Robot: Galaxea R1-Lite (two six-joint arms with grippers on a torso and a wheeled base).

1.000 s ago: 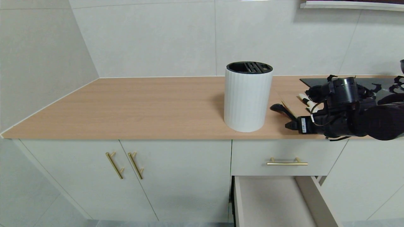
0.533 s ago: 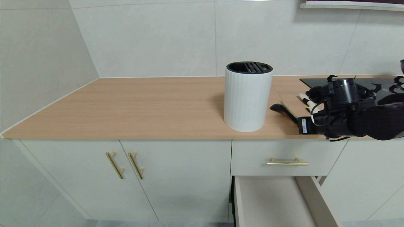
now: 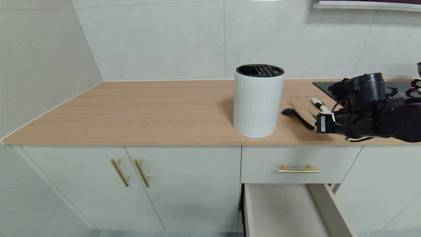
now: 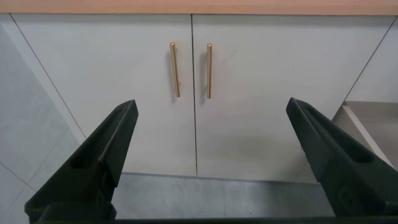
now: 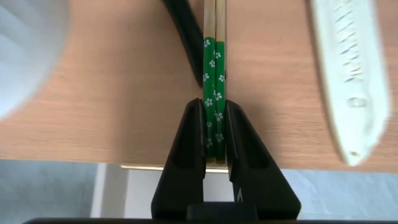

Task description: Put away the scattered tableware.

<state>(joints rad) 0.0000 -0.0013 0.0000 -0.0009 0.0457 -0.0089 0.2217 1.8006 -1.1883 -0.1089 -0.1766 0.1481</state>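
The chopsticks (image 5: pixel 215 68) are a pair of pale wooden sticks laid side by side, each with a green end section printed with small white flowers. The right claw (image 5: pixel 216 124) is closed on this green section, with one finger on each outer side of the pair and the sticks pressed together between them. The bare wooden lengths extend away from the claw across the tabletop (image 3: pixel 148 108), towards the wall. It cannot be determined whether the far tips touch the surface.

From the room, the chopsticks (image 3: pixel 304 107) lie to the right of the white ribbed holder (image 3: pixel 259 100). A black-handled utensil (image 3: pixel 297 117) lies just beside them on the holder's side, and a white-handled utensil (image 3: pixel 319 104) on the other side. The right claw (image 3: pixel 320 122) is near the front edge of the tabletop.

The left claw (image 4: pixel 211 112) is wide apart and holds nothing. It faces two cabinet doors (image 4: pixel 249 93) below the tabletop.
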